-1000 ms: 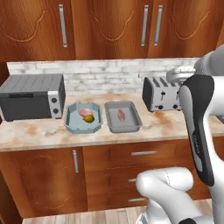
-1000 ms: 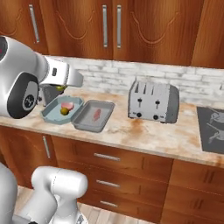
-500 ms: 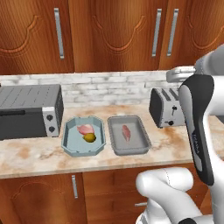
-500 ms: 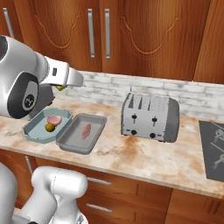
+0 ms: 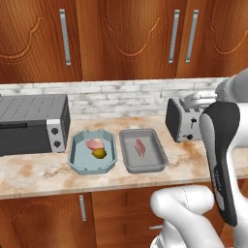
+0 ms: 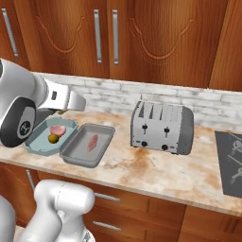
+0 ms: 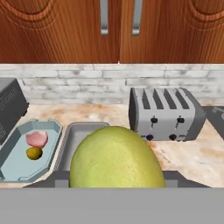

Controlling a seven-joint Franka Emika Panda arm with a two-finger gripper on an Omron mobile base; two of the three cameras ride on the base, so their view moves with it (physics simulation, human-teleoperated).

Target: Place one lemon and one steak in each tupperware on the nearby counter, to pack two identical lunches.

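A bright yellow-green lemon (image 7: pixel 114 162) looms large in the hand view, and my gripper (image 7: pixel 114 183) is shut on it, held above the counter (image 5: pixel 34 169) in front of the trays. The pale blue tupperware (image 5: pixel 79 160) holds a pink steak (image 5: pixel 95 144) and a dull orange-yellow lemon (image 5: pixel 99 153). To its right, the greyer tupperware (image 5: pixel 156 160) holds only a steak (image 5: pixel 140 147). From the right base view, the blue tupperware (image 6: pixel 40 144) and grey tupperware (image 6: pixel 78 153) lie just below my hand.
A silver four-slot toaster (image 6: pixel 163 126) stands right of the trays, and a dark stove top (image 6: pixel 231 160) lies further right. A grey toaster oven (image 5: pixel 31 123) sits left of the blue tray. Wooden wall cabinets (image 5: pixel 121 34) hang above a pale brick backsplash.
The whole picture has shifted and grown, so the base has driven closer to the counter. The lemon stays in my gripper and the trays' contents are the same.
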